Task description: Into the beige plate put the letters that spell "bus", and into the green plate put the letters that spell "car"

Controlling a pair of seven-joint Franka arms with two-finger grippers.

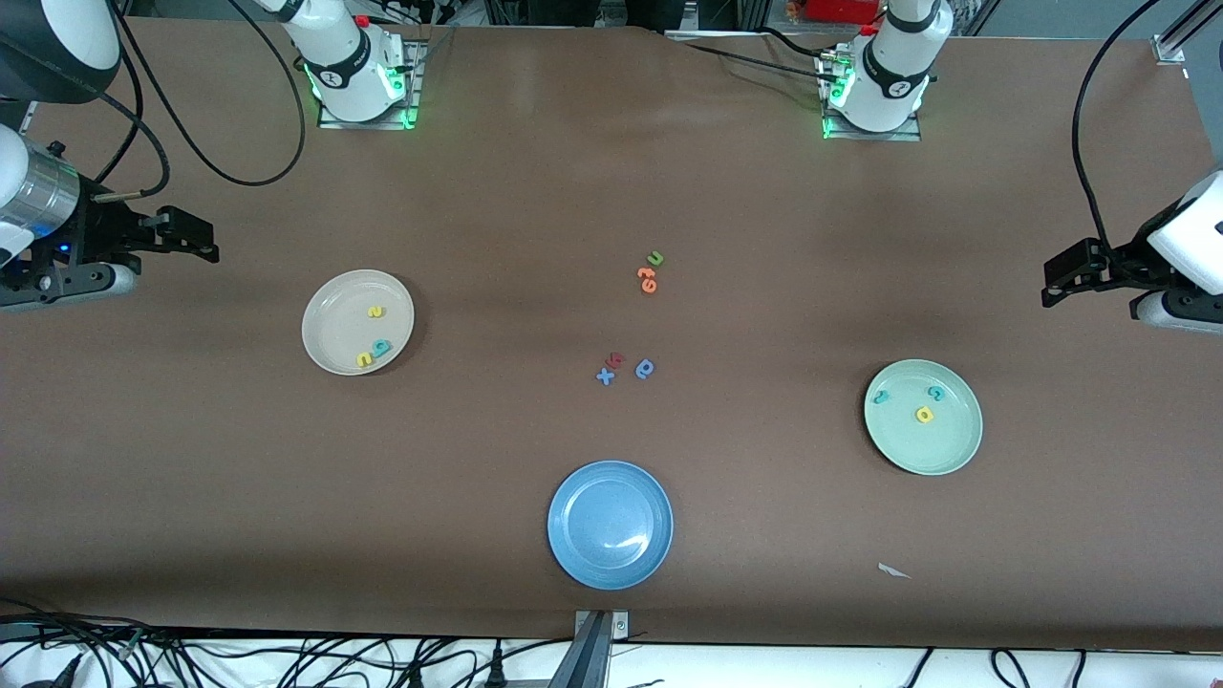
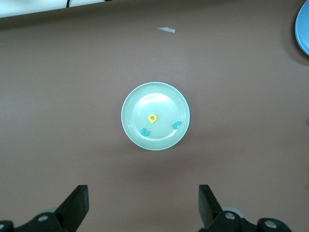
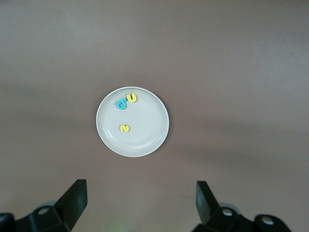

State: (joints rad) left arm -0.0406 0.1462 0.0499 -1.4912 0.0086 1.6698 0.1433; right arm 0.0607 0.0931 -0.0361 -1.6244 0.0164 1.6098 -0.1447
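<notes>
Brown table, three letters per plate, beige plate, green plate, both grippers apart

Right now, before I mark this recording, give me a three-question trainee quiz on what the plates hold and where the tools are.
1. True or false: the blue plate holds a letter.
2. How many letters lie in the beige plate?
A. one B. two C. three
3. Fill in: the yellow "a" lies in the ___ plate.

Key
1. False. It holds nothing; the leftover letters, such as the green "u" and the blue "x", lie on the table.
2. C: the teal "b", the yellow "u" and the yellow "s".
3. Green plate, with two teal letters.
Both the left tool and the right tool wait open, each above its end of the table.
</notes>
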